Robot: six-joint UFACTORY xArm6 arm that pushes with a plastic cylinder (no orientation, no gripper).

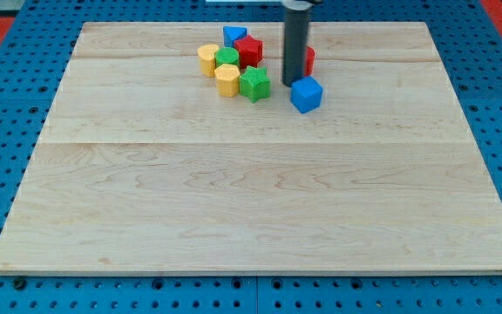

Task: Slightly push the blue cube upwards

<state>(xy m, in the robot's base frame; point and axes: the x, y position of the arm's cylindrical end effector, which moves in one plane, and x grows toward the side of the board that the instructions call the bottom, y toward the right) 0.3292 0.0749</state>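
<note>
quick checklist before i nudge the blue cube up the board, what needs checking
1. Blue cube in view, upright: ok.
2. My tip below the cube for an upward push: not ok, it is at the cube's upper left.
3. Tip touching the cube: cannot tell.
4. Path above the cube: not ok, a red block sits just above, partly hidden by the rod.
5. Green block and yellow block clear to the view's left: ok.

Pale matt wooden board (234, 192); blue cube (306, 94) looks smooth plastic.
</note>
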